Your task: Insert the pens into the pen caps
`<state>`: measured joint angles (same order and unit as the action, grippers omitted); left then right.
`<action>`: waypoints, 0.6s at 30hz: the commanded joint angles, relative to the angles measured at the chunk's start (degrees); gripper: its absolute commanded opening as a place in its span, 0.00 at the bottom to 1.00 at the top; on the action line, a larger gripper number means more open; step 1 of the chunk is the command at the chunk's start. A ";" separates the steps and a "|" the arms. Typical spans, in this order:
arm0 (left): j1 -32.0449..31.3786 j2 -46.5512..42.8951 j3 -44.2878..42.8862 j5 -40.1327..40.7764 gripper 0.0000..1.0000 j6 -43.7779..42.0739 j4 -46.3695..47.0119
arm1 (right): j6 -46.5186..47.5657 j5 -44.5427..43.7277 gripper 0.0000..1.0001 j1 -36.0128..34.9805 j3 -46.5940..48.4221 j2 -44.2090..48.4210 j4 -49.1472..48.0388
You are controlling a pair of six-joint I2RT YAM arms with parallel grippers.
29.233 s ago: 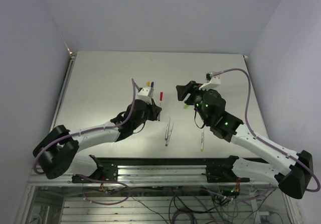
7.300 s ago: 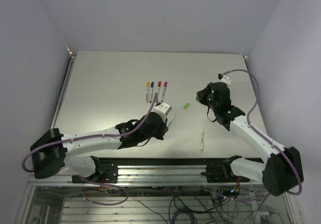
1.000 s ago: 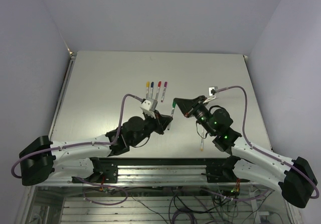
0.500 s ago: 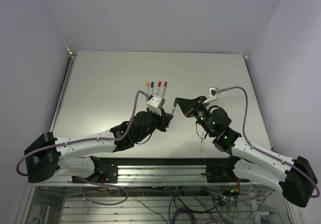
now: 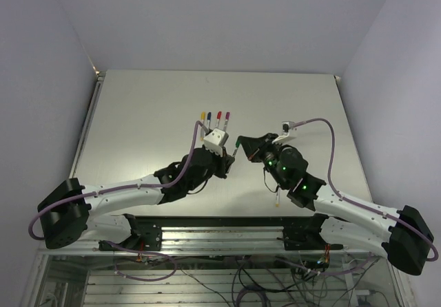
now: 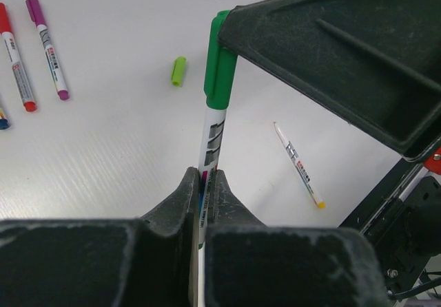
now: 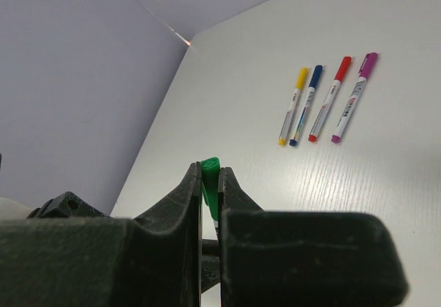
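Two robot arms meet over the middle of a white table (image 5: 138,114), seen from above. The left gripper (image 5: 227,161) is pinching a thin white pen (image 5: 233,157) around its lower barrel, its two black fingers (image 6: 180,198) pressed tight against either side. The pen rises from those fingers, angled up and away from the table.

The right gripper (image 5: 240,144) comes in from the opposite side and pinches a dark green cap (image 6: 219,62). In the left wrist view this cap sits over the far end of the held pen. Whether it is pushed fully home cannot be told. The right wrist view shows the cap's rounded top (image 7: 209,173) poking out between that gripper's closed fingers (image 7: 190,190).

Beyond the grippers, towards the back of the table, four capped pens (image 5: 215,118) lie side by side in a neat row: yellow, blue, red and magenta.

A small light green cap (image 6: 178,71) lies by itself on the table, near the held pen. An uncapped pen with a yellow tip (image 6: 298,164) lies on the near right part of the table, partly under the right arm in the overhead view.
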<state>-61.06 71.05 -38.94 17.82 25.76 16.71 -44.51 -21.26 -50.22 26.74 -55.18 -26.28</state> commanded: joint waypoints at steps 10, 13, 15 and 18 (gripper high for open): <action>2.28 -4.34 7.47 -0.25 0.07 7.46 12.25 | 2.83 -12.88 0.30 -3.27 7.54 5.25 17.57; 2.29 -3.92 9.04 -0.07 0.07 7.62 11.58 | 3.71 -15.38 0.38 -3.22 8.83 8.34 19.66; 2.26 -2.88 8.30 0.85 0.07 6.78 10.77 | 3.94 -16.63 0.38 -3.25 9.25 10.32 21.57; 2.39 0.29 4.62 2.22 0.07 4.56 9.06 | 2.47 -19.33 0.38 -3.29 9.70 13.00 27.09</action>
<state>-58.85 68.60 -30.35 17.87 31.92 25.36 -41.71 -34.81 -53.32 34.41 -45.36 -6.31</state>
